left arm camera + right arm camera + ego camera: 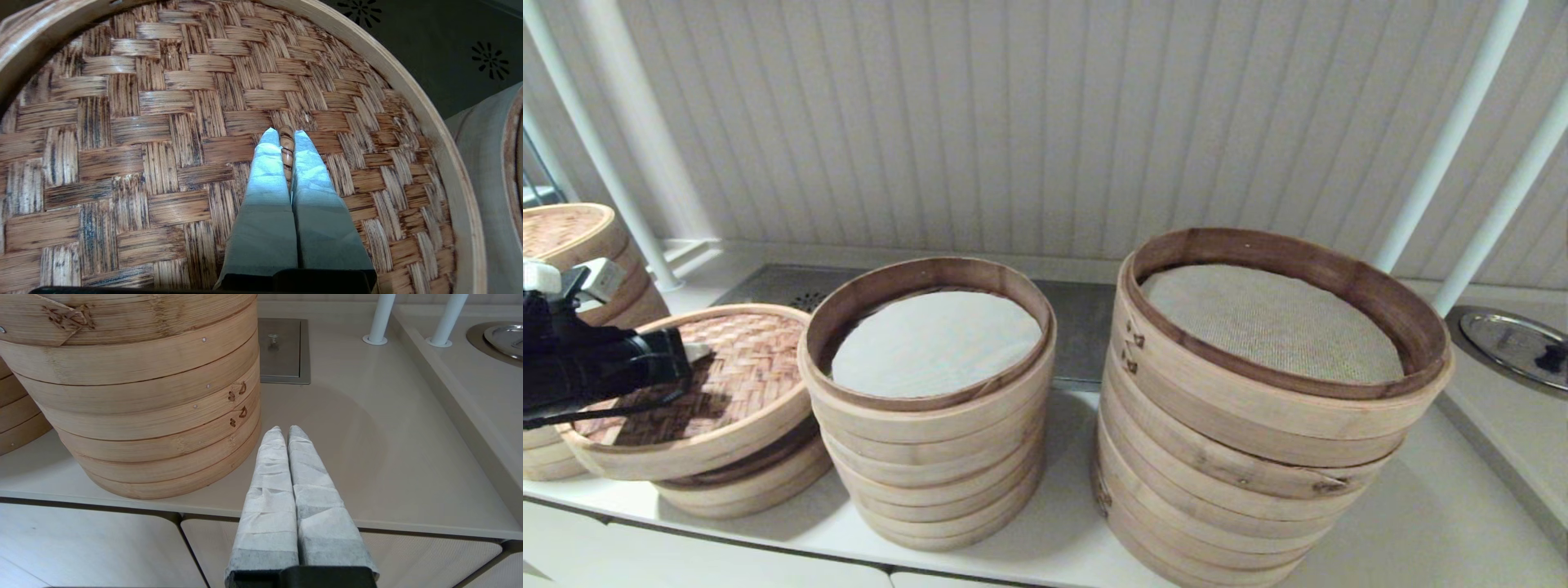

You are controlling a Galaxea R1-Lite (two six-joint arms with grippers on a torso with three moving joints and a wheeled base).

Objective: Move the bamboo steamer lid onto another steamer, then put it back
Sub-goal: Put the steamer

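The bamboo steamer lid (739, 367), reddish-brown woven with a pale rim band, hangs slightly tilted at the left of the counter. My left gripper (698, 353) reaches in from the left and is shut on its small centre loop handle (287, 149); in the left wrist view the gripper (286, 136) has the loop pinched between its taped fingers. Just below the lid lies the shallow steamer ring (760, 482); a dark gap shows between them, and its liner is hidden. My right gripper (284, 430) is shut on nothing, low over the counter's front edge, out of the head view.
The tall stack with white liner (931, 425) stands right beside the lid. The wider stack with beige cloth liner (1241, 441) fills the right. A paler woven lid (564, 229) sits far left. White poles (1445, 147) and a metal dish (1511, 343) stand at the back right.
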